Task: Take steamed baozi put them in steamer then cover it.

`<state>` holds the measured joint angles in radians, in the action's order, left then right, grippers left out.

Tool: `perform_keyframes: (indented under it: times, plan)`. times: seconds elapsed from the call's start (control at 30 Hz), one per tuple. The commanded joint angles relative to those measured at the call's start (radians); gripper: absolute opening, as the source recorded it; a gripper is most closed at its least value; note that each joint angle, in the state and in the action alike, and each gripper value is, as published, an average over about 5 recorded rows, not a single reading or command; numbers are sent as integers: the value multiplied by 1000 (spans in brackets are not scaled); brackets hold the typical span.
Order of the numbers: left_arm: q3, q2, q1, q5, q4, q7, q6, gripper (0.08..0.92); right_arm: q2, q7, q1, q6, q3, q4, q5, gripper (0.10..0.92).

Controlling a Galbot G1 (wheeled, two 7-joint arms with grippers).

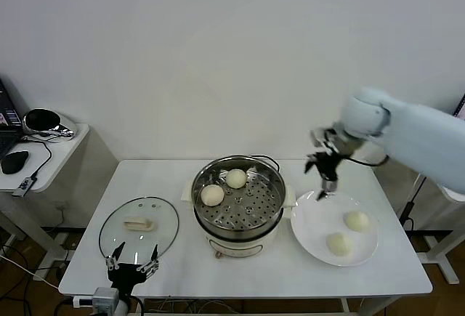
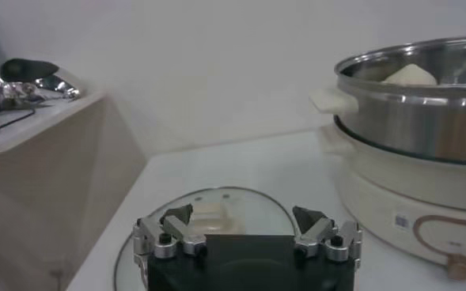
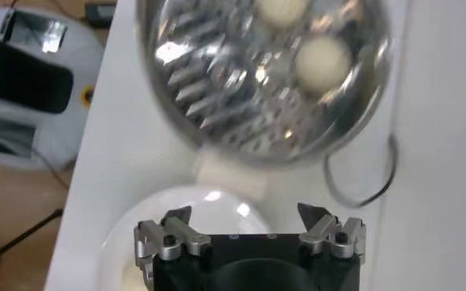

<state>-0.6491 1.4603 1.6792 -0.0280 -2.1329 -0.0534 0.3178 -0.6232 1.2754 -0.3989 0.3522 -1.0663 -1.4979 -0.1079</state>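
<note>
Bringing the empty, spread-fingered right gripper [image 1: 322, 178] down squarely over the nearer baozi [image 1: 356, 220] on the white plate [image 1: 309, 230], closing gently to avoid denting dough, then carrying it to the steamer [image 1: 238, 196] beside two buns already loaded; left gripper [image 1: 132, 265] parked open near the glass cover [image 1: 139, 227].

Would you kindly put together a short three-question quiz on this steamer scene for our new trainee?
1. True or false: the glass lid already sits on the steamer.
2. How many baozi lie in the steamer, and how many on the white plate?
3. Which gripper is above the plate's far edge? A) left gripper B) right gripper

Key
1. False: the lid lies flat on the table, to the steamer's left.
2. Two in the steamer, two on the plate.
3. B; it is open and empty. The left gripper, also open, waits near the lid.
</note>
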Motion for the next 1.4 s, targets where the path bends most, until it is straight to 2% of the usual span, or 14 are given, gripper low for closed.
perform_keyframes:
  times: [0.03,0.33,1.4]
  plan:
    - [4,3,17,-7,-2,-1,0,823,149,15,348,-48,191,-42,180,823]
    - [15,1,11,-24,6,-6,12,823,69,-6,432,-57,225,58,229,823]
    - [6,-5,3,-24,33,-8,12,823,-15,-86,517,-54,281,156,312,823]
